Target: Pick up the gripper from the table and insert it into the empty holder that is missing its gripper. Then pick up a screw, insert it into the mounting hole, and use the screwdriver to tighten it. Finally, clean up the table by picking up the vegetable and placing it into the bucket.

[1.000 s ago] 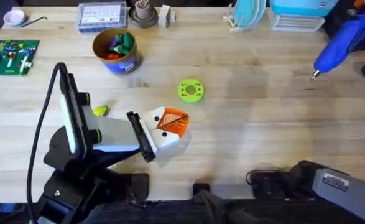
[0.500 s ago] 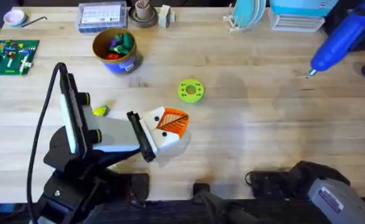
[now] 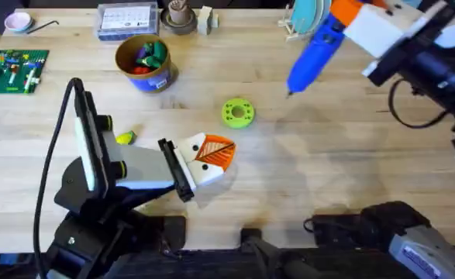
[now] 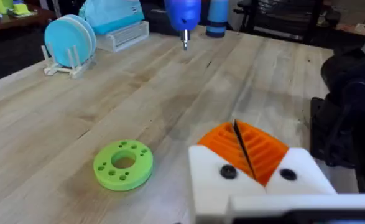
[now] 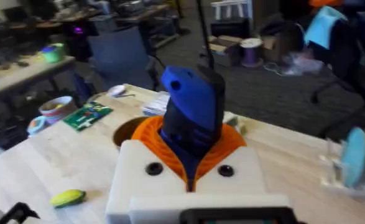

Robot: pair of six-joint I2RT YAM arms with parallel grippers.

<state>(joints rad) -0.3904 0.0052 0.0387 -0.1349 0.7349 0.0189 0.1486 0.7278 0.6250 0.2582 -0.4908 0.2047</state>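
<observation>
My right gripper [image 3: 339, 18] [image 5: 191, 148] is shut on the blue screwdriver [image 3: 315, 53] [image 5: 191, 102], held in the air at the back right with its metal tip pointing down-left toward the table. My left gripper [image 3: 215, 153] [image 4: 247, 146] rests low near the table's middle, its orange pads shut together on nothing. The yellow-green vegetable [image 3: 124, 138] [image 5: 68, 198] lies on the table beside the left arm. The tan bucket [image 3: 143, 63] with toy pieces stands at the back left. The once loose gripper is already fitted in its holder on my left gripper; no loose screw can be made out.
A bright green disc with holes [image 3: 238, 112] [image 4: 123, 163] lies just beyond my left gripper. Along the back edge stand a clear parts box [image 3: 126, 19], a wooden cup [image 3: 179, 15] and a blue plate rack [image 3: 308, 17]. A green toy-brick board [image 3: 12, 70] lies at the far left.
My right arm has swung the screwdriver from the far right edge leftward toward the table's middle, and its gripper has come into the overhead view. The left arm has not moved.
</observation>
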